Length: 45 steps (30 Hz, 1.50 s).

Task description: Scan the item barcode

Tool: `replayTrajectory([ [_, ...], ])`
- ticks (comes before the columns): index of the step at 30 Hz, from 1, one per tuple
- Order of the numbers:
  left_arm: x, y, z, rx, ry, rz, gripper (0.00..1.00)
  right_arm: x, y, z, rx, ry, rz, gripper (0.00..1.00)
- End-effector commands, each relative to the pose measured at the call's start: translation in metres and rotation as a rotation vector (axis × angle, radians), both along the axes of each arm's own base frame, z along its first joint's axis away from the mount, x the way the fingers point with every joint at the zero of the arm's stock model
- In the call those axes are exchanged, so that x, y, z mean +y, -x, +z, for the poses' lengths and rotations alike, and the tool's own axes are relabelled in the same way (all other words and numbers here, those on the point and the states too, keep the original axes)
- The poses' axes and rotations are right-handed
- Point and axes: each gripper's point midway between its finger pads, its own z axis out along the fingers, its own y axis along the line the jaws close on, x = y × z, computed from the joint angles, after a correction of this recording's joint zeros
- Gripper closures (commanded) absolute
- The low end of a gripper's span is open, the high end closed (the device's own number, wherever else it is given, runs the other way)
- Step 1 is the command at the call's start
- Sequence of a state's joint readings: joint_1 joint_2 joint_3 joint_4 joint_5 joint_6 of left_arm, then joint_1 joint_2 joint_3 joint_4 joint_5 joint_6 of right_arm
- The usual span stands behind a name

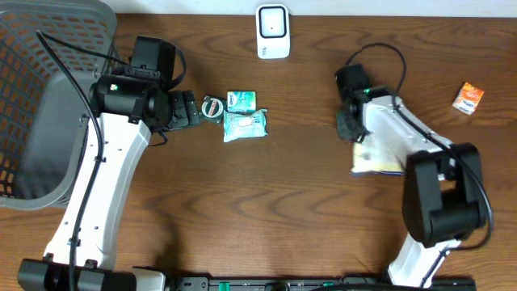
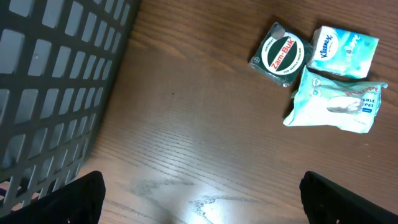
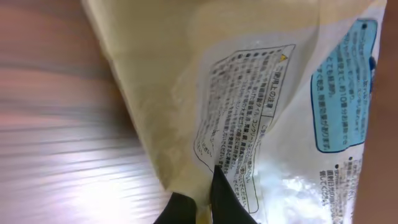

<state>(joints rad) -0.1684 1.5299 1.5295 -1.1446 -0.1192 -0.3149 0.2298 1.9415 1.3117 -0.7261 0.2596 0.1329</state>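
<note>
The item is a pale yellow and white pouch (image 3: 267, 93) printed with Japanese text; no barcode shows on the visible side. My right gripper (image 3: 207, 194) is shut on its lower edge, the dark fingertips (image 3: 227, 199) pinching the film. From overhead the pouch (image 1: 376, 157) is held in the right gripper (image 1: 353, 128). A white scanner (image 1: 273, 31) stands at the back edge, centre. My left gripper (image 1: 187, 109) is open over bare wood (image 2: 202, 205), with nothing between its fingers (image 2: 81, 199).
A square green Zam-Buk pack (image 2: 281, 55), a Kleenex pack (image 2: 345, 50) and a wipes pack (image 2: 336, 102) lie together just right of the left gripper. A grey mesh basket (image 1: 40, 97) fills the far left. A small orange packet (image 1: 468, 97) lies far right.
</note>
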Motion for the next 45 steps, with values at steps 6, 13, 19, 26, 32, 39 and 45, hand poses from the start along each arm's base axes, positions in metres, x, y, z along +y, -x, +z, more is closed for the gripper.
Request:
replayTrajectory([
  [6, 0.004, 0.000, 0.001, -0.002, -0.014, 0.012, 0.01, 0.139, 0.007, 0.131, -0.071, -0.955, 0.261, 0.99],
  [13, 0.004, 0.000, 0.001, -0.002, -0.014, 0.012, 0.01, 0.160, 0.034, 0.127, 0.056, -1.173, 0.258, 0.99],
  [19, 0.004, 0.000, 0.001, -0.002, -0.014, 0.012, 0.01, 0.110, 0.035, 0.053, 0.065, -0.936, 0.004, 0.99],
  [26, 0.004, 0.000, 0.001, -0.002, -0.014, 0.012, 0.02, 0.068, 0.032, 0.037, 0.053, -0.783, -0.122, 0.99],
  [32, 0.004, 0.000, 0.001, -0.002, -0.014, 0.012, 0.02, 0.099, 0.024, 0.059, 0.036, -0.835, -0.050, 0.68],
  [39, 0.004, 0.000, 0.001, -0.002, -0.014, 0.012, 0.01, 0.164, 0.011, 0.072, -0.110, -0.700, 0.064, 0.08],
  [45, 0.004, 0.000, 0.001, -0.002, -0.014, 0.012, 0.01, 0.200, 0.004, 0.093, -0.342, -0.449, 0.103, 0.03],
])
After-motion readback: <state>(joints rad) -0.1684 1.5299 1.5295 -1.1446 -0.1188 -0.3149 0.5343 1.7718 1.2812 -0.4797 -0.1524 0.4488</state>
